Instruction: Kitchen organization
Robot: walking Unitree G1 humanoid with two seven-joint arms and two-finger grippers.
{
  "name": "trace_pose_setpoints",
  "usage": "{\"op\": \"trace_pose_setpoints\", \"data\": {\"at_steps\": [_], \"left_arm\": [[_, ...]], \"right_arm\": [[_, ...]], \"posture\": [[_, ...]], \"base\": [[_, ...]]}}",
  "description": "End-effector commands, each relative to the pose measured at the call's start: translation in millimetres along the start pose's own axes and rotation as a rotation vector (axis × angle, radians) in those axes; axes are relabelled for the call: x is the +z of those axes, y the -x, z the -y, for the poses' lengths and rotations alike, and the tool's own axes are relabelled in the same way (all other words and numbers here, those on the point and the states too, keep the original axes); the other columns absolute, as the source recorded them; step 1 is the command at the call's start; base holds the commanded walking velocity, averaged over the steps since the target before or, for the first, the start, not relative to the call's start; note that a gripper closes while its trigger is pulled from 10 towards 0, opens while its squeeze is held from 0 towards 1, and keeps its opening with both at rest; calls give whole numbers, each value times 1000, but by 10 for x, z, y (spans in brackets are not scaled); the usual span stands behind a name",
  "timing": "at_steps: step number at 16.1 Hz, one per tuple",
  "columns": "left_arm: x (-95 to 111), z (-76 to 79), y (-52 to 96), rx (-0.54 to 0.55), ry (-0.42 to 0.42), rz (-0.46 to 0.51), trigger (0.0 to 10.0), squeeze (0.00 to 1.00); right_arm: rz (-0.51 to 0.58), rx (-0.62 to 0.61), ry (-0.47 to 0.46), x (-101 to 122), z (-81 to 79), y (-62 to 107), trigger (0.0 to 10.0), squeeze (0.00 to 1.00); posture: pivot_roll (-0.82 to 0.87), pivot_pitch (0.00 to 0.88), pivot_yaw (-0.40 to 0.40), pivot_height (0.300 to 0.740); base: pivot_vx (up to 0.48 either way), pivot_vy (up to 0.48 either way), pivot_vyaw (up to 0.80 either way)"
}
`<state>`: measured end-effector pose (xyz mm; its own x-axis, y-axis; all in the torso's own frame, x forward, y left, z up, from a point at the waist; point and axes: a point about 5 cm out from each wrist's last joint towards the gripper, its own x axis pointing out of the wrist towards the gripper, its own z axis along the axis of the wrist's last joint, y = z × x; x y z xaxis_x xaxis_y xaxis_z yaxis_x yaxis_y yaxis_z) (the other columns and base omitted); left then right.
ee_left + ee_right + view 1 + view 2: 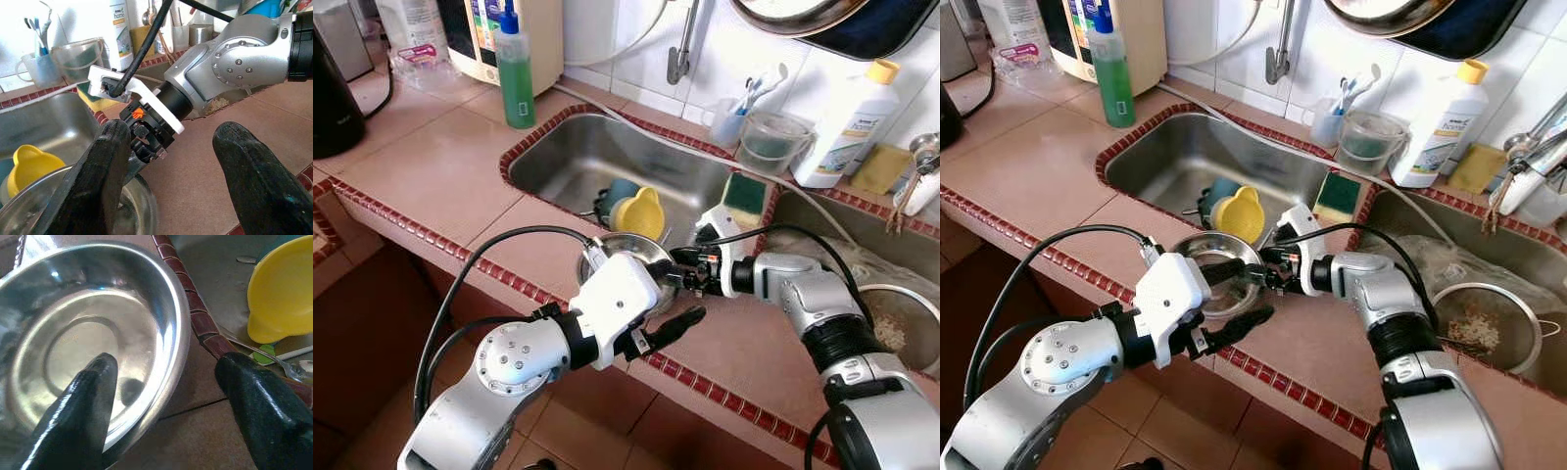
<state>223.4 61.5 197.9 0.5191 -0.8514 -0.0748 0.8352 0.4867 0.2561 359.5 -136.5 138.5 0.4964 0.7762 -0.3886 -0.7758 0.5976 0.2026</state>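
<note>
A shiny steel bowl (628, 249) sits on the tiled counter at the sink's front edge. My right gripper (690, 271) is open and straddles the bowl's rim (178, 333), with one finger (83, 411) inside the bowl and the other (264, 411) outside over the tile. My left gripper (1242, 299) is open at the bowl's near side. One of its fingers (98, 181) lies over the bowl (137, 215) and the other (259, 181) over bare counter. A yellow cup (639, 212) lies in the sink just beyond.
The steel sink (578, 157) holds a blue item and a spoon (288, 369). A green soap bottle (515, 69), a clear jug (771, 142), a white detergent bottle (847, 122) and a sponge (744, 194) line the back. A strainer (1484, 328) with scraps sits on the right.
</note>
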Motion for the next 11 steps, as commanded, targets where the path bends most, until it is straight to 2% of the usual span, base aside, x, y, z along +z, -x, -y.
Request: {"op": "trace_pose_setpoints", "data": {"at_steps": [1,11], "left_arm": [[52,17,5,-8,-12,16,10000,0],[16,51,40,-42,-16,-10,10000,0]], "right_arm": [[-89,-51,-27,-202,56,52,0,0],[-63,-37,-25,-163,81,108,0,0]], "posture": [[-151,136,-112,740],[-155,139,-109,740]], "base": [[0,0,0],[0,0,0]]}}
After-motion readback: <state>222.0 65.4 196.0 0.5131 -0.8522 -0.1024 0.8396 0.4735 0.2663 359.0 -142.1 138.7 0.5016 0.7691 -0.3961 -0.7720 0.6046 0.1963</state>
